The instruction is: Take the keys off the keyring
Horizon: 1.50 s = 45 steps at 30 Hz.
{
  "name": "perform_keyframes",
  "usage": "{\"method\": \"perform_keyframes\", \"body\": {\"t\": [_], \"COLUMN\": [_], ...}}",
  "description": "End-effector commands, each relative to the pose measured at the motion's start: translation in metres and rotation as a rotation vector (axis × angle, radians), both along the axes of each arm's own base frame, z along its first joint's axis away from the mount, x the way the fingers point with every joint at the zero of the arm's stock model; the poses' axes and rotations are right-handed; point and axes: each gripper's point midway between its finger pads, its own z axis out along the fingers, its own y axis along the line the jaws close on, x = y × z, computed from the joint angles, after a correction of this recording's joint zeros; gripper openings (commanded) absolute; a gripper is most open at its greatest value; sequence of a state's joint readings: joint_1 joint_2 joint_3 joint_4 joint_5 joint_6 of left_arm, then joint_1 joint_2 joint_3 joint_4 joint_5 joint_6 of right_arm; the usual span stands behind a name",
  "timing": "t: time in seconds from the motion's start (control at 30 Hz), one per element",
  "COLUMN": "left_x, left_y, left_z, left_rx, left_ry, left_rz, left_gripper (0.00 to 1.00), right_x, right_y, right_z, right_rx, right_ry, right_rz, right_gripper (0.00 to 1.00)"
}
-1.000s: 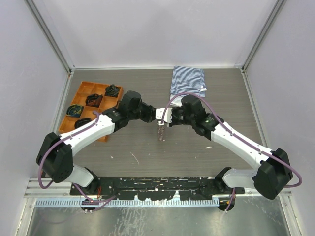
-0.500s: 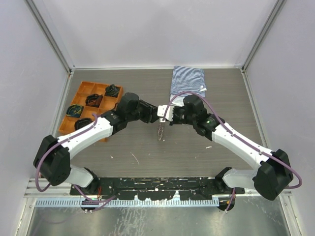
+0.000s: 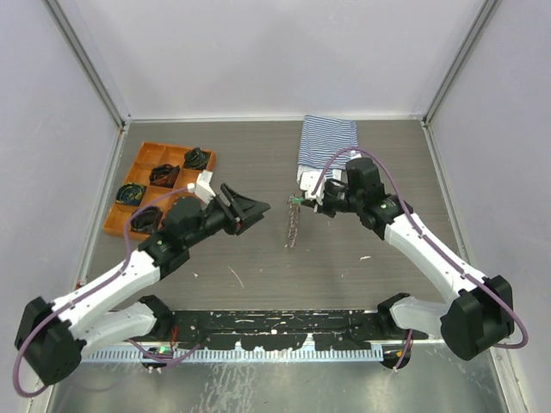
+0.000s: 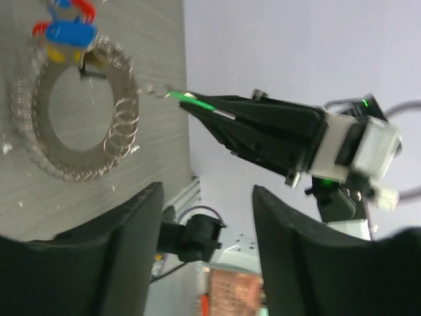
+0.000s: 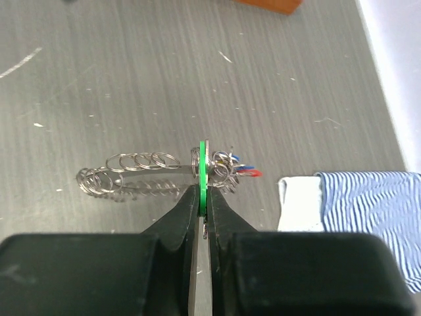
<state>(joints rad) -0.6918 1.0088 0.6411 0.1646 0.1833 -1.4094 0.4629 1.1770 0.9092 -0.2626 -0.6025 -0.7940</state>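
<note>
Left claw [image 3: 256, 213] backed off silvery coiled-chain keyring [image 4: 79, 118], gaping. Right claw [image 5: 203, 197] pinches green plastic key [image 5: 202, 172]; brace keyring before pulling.

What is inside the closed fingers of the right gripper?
A green key, seen edge-on, is pinched by the right gripper. Its lower part is covered by the fingers, so its blade cannot be seen.

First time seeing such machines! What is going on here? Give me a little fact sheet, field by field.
right gripper: shut on a tiny green plastic-headed key
left gripper: open, holding nothing
keyring: grey braided metal coil, at the green key; joined or not, cannot tell
other keys: blue, red and yellow heads, on the coil
elsewhere: striped blue-white cloth, orange plastic tray
</note>
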Motion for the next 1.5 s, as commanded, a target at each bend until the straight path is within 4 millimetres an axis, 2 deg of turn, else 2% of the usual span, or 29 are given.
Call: {"method": "perform_keyframes", "body": {"t": [0.0, 0.1, 0.23, 0.37, 0.53, 0.6, 0.67, 0.8, 1.0, 1.03, 1.07, 1.23, 1.47], "left_x": [-0.010, -0.022, -0.037, -0.044, -0.041, -0.040, -0.036, -0.023, -0.023, -0.020, -0.019, -0.030, -0.054], "left_y": [0.025, 0.030, 0.021, 0.004, -0.004, -0.008, -0.013, -0.021, -0.034, -0.038, -0.040, -0.052, -0.067], "left_z": [0.043, 0.042, 0.035, 0.023, 0.028, 0.029, 0.025, 0.013, 0.010, 0.000, -0.001, -0.002, -0.022], "left_rx": [0.177, 0.234, 0.281, 0.297, 0.264, 0.268, 0.291, 0.343, 0.320, 0.327, 0.321, 0.265, 0.268], "left_ry": [-0.636, -0.917, -1.131, -1.279, -1.429, -1.472, -1.493, -1.507, -1.523, -1.504, -1.507, -1.535, -1.555], "left_rz": [-0.009, -0.034, -0.146, -0.257, -0.239, -0.249, -0.270, -0.288, -0.356, -0.378, -0.383, -0.450, -0.538], "left_gripper": [0.65, 0.81, 0.84, 0.76, 0.66, 0.58, 0.52, 0.52, 0.51, 0.50, 0.49, 0.47, 0.43], "right_x": [-0.026, -0.042, -0.065, -0.075, -0.083, -0.082, -0.084, -0.088, -0.083, -0.083, -0.084, -0.096, -0.106], "right_y": [0.010, 0.002, -0.017, -0.026, -0.030, -0.034, -0.036, -0.041, -0.042, -0.042, -0.042, -0.040, -0.036], "right_z": [0.050, 0.059, 0.073, 0.074, 0.072, 0.067, 0.061, 0.046, 0.038, 0.036, 0.035, 0.027, 0.014], "right_rx": [0.117, 0.115, 0.128, 0.131, 0.139, 0.135, 0.134, 0.115, 0.098, 0.092, 0.088, 0.075, 0.025], "right_ry": [0.002, 0.025, 0.039, 0.029, 0.032, 0.008, -0.012, -0.066, -0.068, -0.066, -0.063, -0.097, -0.153], "right_rz": [0.178, 0.277, 0.379, 0.436, 0.477, 0.498, 0.521, 0.577, 0.592, 0.593, 0.597, 0.635, 0.691], "right_gripper": [0.01, 0.01, 0.01, 0.01, 0.01, 0.01, 0.01, 0.01, 0.01, 0.01, 0.01, 0.01, 0.01]}}
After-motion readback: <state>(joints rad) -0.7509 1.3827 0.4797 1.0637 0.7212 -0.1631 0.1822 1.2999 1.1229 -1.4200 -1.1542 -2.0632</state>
